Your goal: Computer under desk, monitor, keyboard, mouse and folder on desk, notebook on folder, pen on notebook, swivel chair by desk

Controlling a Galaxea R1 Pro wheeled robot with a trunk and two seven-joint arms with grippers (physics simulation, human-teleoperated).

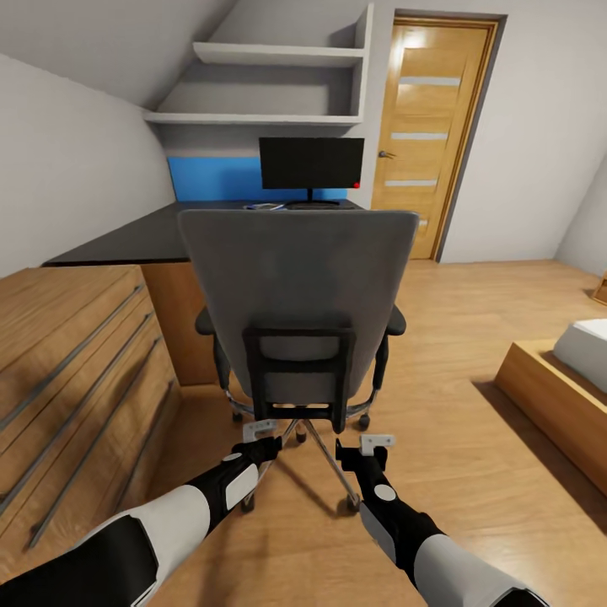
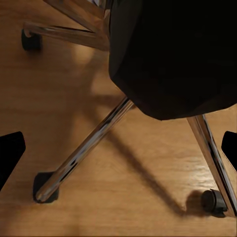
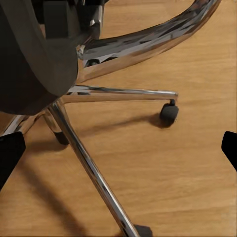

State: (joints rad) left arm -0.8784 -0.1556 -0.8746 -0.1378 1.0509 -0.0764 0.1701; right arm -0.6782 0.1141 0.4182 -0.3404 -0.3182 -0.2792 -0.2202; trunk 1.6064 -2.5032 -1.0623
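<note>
Swivel chair (image 1: pixel 297 303), rear view: the grey tall back faces me, its black frame bracket low at centre, the chrome five-star base and casters on the wood floor beneath. The chair stands directly ahead of me, between my two arms and the desk (image 1: pixel 143 236), whose black top runs along the left wall and across behind the chair. The monitor (image 1: pixel 311 163) stands upright on the desk beyond the chair back, its round base just visible over the top edge; a small pale-and-blue item lies on the desk to its left, too small to identify. The seat is hidden by the back, so I cannot tell what lies on it.

Left gripper (image 1: pixel 260 430) and right gripper (image 1: pixel 377 441): both reach forward low, at the height of the chair's base, on either side of its centre line and just short of the back's lower edge. Both are near the chair and about equally so; neither touches it, as far as the head view shows. In each wrist view the two fingertips sit at opposite edges of the picture with chrome legs and floor between them, so both pincers are spread apart and grip nothing.

Governing relation: the chair lies straight ahead of both pincers, and the desk straight beyond the chair. I judge that a forward push on the back, shared by both arms, would roll it toward the desk.

A light-wood chest (image 1: pixel 76 371) with long bar handles stands at my left, a bed frame (image 1: pixel 548 396) at my right, a door (image 1: pixel 434 126) beyond.
</note>
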